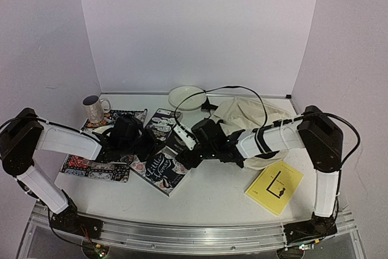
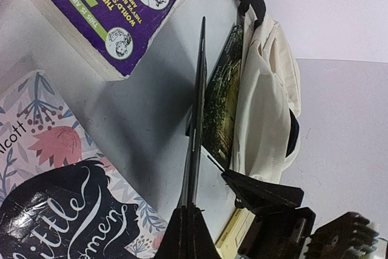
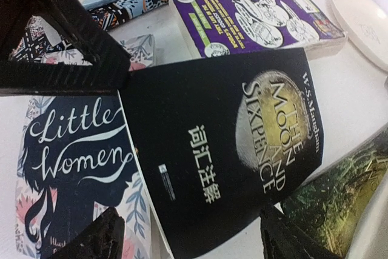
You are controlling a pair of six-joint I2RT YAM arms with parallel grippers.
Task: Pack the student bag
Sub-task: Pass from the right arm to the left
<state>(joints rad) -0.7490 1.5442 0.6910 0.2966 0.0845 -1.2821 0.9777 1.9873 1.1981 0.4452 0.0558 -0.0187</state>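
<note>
Yellow book point(image 1: 274, 187) nearest, flat on table, well apart from rest, unpacked. Little Women point(image 1: 160, 171) next, also flat, unpacked. Above it black book point(image 3: 224, 150), apparently raised and tilted, pinched at one edge by left gripper point(image 2: 189, 219), jaws closed on it. Right gripper point(image 3: 191, 238) spread wide at book's opposite edge, not clamped. Purple book point(image 3: 254, 16) beyond, flat. Student bag point(image 1: 254, 116) far right, slumped on its side. Green-gold book point(image 2: 221, 89) at its mouth, seemingly partly inside. Judgement: early stage, four books left.
</note>
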